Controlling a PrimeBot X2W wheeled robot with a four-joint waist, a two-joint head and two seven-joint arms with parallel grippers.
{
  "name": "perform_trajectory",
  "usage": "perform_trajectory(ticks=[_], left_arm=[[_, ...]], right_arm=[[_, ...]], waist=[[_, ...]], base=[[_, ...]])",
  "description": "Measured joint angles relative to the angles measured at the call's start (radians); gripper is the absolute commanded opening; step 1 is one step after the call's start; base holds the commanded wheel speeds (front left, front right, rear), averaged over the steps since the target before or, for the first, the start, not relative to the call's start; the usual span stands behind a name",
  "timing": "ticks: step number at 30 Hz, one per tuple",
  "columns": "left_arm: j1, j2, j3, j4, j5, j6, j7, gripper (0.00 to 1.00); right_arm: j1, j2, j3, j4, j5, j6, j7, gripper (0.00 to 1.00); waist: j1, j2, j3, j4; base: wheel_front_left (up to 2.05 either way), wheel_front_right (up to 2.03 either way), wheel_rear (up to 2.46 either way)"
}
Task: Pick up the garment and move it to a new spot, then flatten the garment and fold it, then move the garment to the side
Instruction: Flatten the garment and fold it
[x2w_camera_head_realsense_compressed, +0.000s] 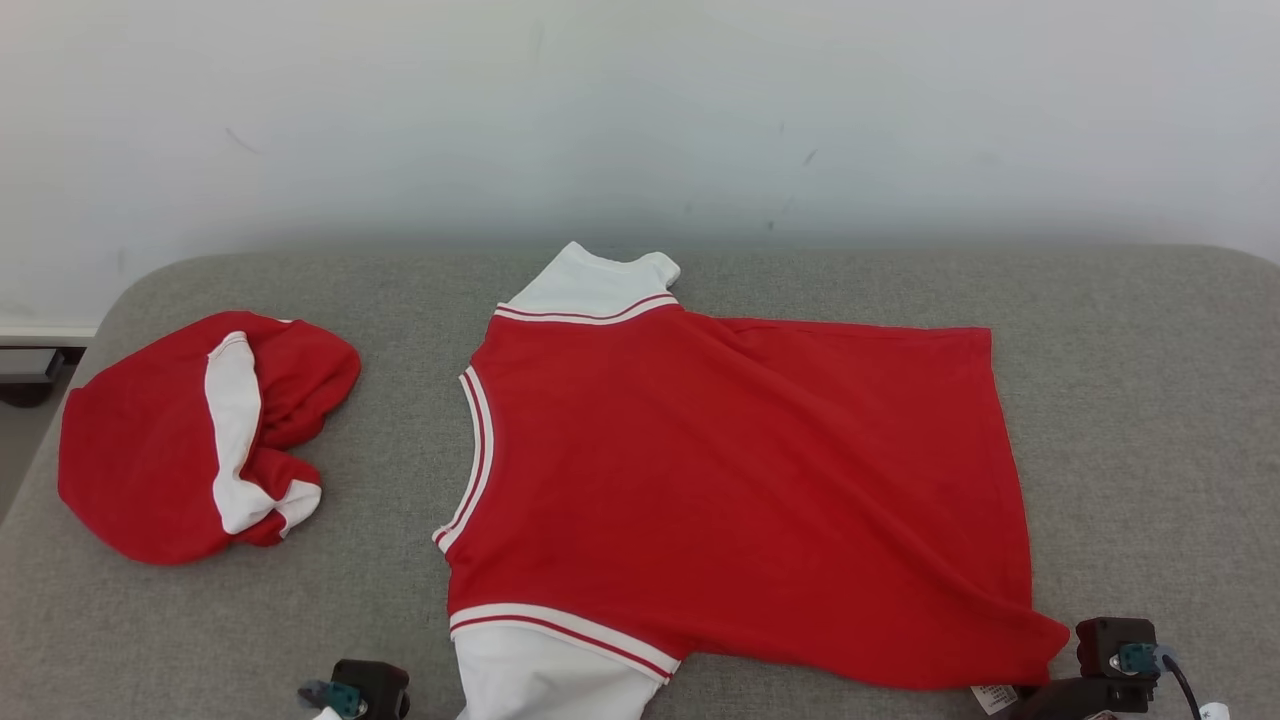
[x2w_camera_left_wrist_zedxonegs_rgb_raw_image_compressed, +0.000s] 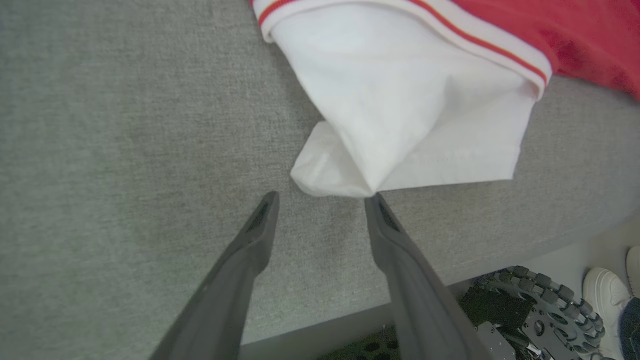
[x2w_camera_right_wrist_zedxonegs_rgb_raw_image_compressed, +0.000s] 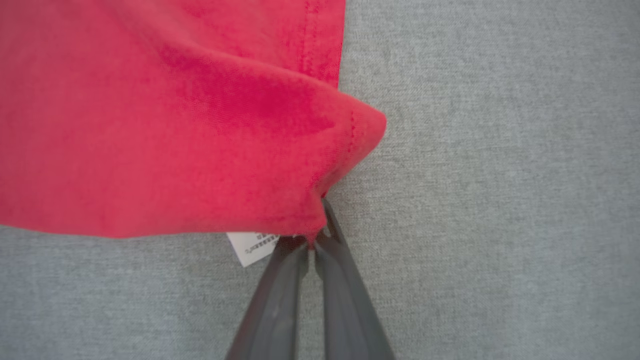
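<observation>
Flattening: right gripper (x2w_camera_right_wrist_zedxonegs_rgb_raw_image_compressed: 320, 227) pinches the red T-shirt (x2w_camera_head_realsense_compressed: 740, 480) by its hem corner (x2w_camera_right_wrist_zedxonegs_rgb_raw_image_compressed: 345, 135); left gripper (x2w_camera_left_wrist_zedxonegs_rgb_raw_image_compressed: 322, 199), spread beside the white sleeve (x2w_camera_left_wrist_zedxonegs_rgb_raw_image_compressed: 400, 100), should tension evenly.

Red garment (x2w_camera_head_realsense_compressed: 740, 500) with white sleeves is lying spread out on the grey bench (x2w_camera_head_realsense_compressed: 1150, 400). A scrunched red-and-white bundle (x2w_camera_head_realsense_compressed: 170, 450) sits well off to its left. The left tool (x2w_camera_head_realsense_compressed: 355, 690) is just beside the near sleeve, and the right tool (x2w_camera_head_realsense_compressed: 1115, 650) is at the near hem corner.

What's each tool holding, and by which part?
Right tool is shut on the red shirt, pinching its bottom hem corner beside the label. Left tool is open, holding nothing, just short of the white sleeve.
</observation>
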Motion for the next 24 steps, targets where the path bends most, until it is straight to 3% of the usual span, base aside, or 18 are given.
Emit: perform_trajectory(ticks=[2,4,6,7,9,10,12,14,15,17,18,24], left_arm=[[0.000,0.000,0.001,-0.004,-0.001,0.000,0.000,0.27],[0.000,0.000,0.003,-0.006,-0.001,0.000,-0.001,0.33],[0.000,0.002,0.005,-0.006,-0.001,0.000,-0.003,0.59],[0.000,0.002,0.006,-0.006,-0.001,0.000,-0.005,0.79],[0.000,0.002,0.007,-0.006,-0.001,0.001,-0.006,0.94],[0.000,0.002,0.007,-0.006,-0.001,0.001,-0.006,0.84],[-0.001,0.002,0.007,-0.005,-0.001,0.001,-0.006,0.78],[-0.001,0.002,0.007,-0.005,-0.001,0.001,-0.009,0.63],[-0.001,0.002,0.007,-0.005,-0.001,0.000,-0.009,0.47],[-0.001,0.001,0.006,-0.005,-0.001,0.000,-0.010,0.04],[-0.001,0.001,0.005,-0.005,-0.001,0.000,-0.010,0.00],[-0.001,0.001,0.005,-0.006,-0.003,0.000,-0.010,0.00]], right_arm=[[0.000,0.000,0.000,0.001,0.000,0.000,0.000,0.00],[0.000,0.000,0.000,0.001,0.000,0.000,-0.002,0.00],[0.000,0.000,0.000,0.002,0.000,0.000,-0.003,0.00],[0.000,0.000,0.000,0.002,0.000,0.000,-0.004,0.00],[0.000,0.001,0.000,0.003,0.001,0.000,-0.005,0.00],[0.000,0.001,0.000,0.003,0.001,0.000,-0.005,0.00],[-0.002,0.001,0.000,0.005,0.003,0.000,-0.007,0.00],[-0.003,0.002,0.000,0.006,0.007,0.000,-0.008,0.00],[-0.003,0.002,0.000,0.006,0.008,0.000,-0.008,0.00],[-0.004,0.002,0.000,0.007,0.008,0.000,-0.009,0.00],[-0.004,0.002,0.000,0.008,0.008,0.000,-0.009,0.00],[-0.005,0.002,-0.004,0.010,0.012,0.006,-0.014,0.00]], waist=[[0.0000,0.0000,0.000,0.000],[0.0000,0.0000,0.000,0.000],[0.0000,0.0000,0.001,-0.001],[0.0000,0.0000,0.001,-0.001],[0.0000,0.0000,0.002,-0.002],[0.0000,0.0000,0.002,-0.002],[0.0000,0.0000,0.003,-0.004],[0.0000,0.0000,0.003,-0.005],[0.0000,0.0000,0.004,-0.005],[0.0000,0.0000,0.004,-0.006],[0.0000,0.0000,0.004,-0.006],[0.0000,0.0000,0.004,-0.005]], base=[[0.00,0.00,0.00],[0.00,0.00,0.00],[0.00,0.00,0.00],[0.00,0.00,0.00],[0.00,0.00,0.00],[0.00,0.00,0.00],[0.00,0.00,0.00],[0.00,0.00,0.00],[0.00,0.00,0.00],[0.00,0.00,0.00],[0.00,0.00,0.00],[0.00,0.00,0.00]])
